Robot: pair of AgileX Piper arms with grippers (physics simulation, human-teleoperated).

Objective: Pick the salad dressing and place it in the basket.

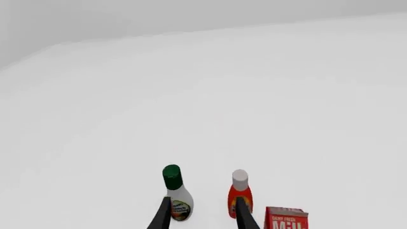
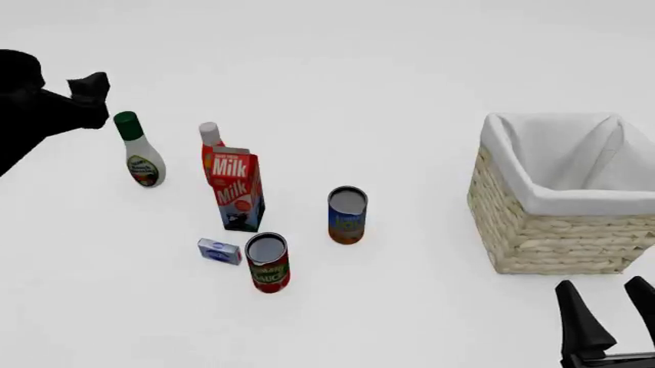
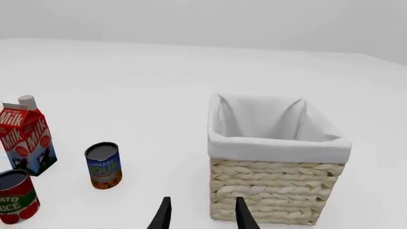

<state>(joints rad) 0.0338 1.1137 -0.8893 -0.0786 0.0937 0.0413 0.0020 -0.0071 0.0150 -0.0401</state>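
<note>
The salad dressing [image 2: 140, 156] is a white pear-shaped bottle with a dark green cap, standing upright at the left of the table. In the left wrist view the salad dressing [image 1: 177, 195] stands just beyond one fingertip, off to that side of the gap. My left gripper [image 2: 94, 100] hovers open to the left of the bottle's cap, apart from it; the left gripper [image 1: 203, 217] holds nothing. The wicker basket [image 2: 557, 222] with white lining stands at the right. My right gripper [image 2: 612, 303] is open and empty near the table's front, just before the basket [image 3: 277, 183].
A red bottle with a white cap [image 2: 210, 135] stands right of the dressing, behind a red milk carton [image 2: 238, 188]. A blue can [image 2: 347, 215], a red can [image 2: 268, 263] and a small blue box [image 2: 219, 251] stand in the middle.
</note>
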